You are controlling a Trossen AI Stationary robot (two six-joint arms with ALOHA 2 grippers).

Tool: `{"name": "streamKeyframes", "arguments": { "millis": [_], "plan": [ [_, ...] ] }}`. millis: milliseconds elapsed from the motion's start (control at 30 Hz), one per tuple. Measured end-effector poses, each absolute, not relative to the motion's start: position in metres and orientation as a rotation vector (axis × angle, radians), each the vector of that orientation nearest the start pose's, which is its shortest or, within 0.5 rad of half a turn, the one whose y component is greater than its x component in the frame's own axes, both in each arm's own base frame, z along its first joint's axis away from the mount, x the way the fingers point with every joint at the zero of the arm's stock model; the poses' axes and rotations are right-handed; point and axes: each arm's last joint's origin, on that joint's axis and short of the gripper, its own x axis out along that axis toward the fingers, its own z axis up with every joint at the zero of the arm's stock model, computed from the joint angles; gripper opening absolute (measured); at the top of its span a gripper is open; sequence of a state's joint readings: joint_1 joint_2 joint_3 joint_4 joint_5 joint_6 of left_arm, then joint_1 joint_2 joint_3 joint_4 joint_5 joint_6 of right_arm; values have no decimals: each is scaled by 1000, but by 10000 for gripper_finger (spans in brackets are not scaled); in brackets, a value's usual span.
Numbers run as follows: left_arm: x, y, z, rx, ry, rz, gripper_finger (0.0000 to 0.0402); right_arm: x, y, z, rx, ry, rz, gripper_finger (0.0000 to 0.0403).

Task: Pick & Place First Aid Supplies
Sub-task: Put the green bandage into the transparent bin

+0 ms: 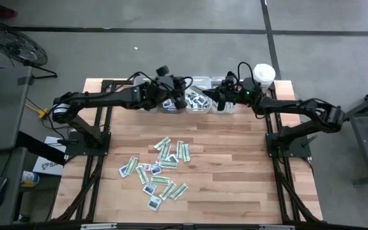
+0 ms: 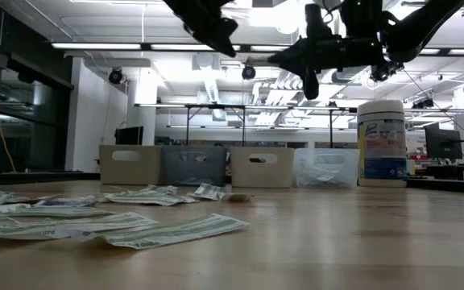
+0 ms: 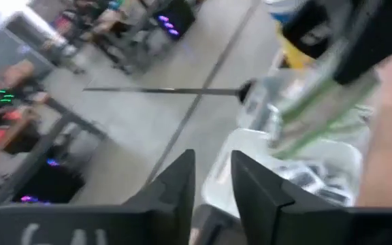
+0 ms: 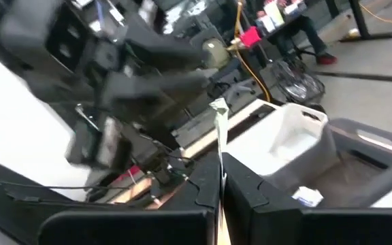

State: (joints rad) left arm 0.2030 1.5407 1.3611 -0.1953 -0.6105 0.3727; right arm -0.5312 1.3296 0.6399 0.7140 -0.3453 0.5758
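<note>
**Both arms up at the bins, the right one carrying a strip**

The worktop [image 1: 235, 172] is a pale wooden slab, and both dark arms reach across its far edge, where four small plastic bins [image 1: 193, 102] sit in a row with a tall white wipes canister [image 2: 381, 143] at the right end. In the middle of the worktop, well apart from both arms and nearer to me, lies the loose heap of first aid packets [image 1: 160, 172]: narrow green-and-white strips and squarish white ones, lying flat at all angles.

The right claw [image 4: 220, 182] is pinched tight on one narrow packet strip [image 4: 218, 133], whose long axis runs straight out ahead of the fingers, edge-on. From the right wrist view a white bin [image 4: 288, 139] and a grey bin [image 4: 359, 160] lie just beyond and below the strip's free end, so the drop, I judge, turns on getting that end over the proper bin. The left arm crowds in close beside it and looks like the thing most in the way.

The left claw [image 3: 213, 184] hangs over the bins too, its fingers a narrow gap apart with nothing visible between them. Packets already lie in the bin beneath it.
</note>
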Motion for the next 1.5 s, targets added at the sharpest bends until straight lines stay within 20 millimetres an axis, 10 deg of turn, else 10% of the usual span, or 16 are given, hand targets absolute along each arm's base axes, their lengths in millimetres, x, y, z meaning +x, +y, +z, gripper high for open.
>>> {"name": "streamKeyframes", "arguments": {
  "millis": [500, 1200, 1500],
  "plan": [
    [272, 80, 353, 304, 808, 797, 124, 199, -161, 232, 628, 205, -653, 0],
    [236, 63, 231, -152, 587, 664, 124, 185, -159, 211, 720, 399, -911, 2],
    [234, 58, 215, -242, 495, 593, 124, 184, -158, 209, 721, 418, -914, 72]
  ]
}}
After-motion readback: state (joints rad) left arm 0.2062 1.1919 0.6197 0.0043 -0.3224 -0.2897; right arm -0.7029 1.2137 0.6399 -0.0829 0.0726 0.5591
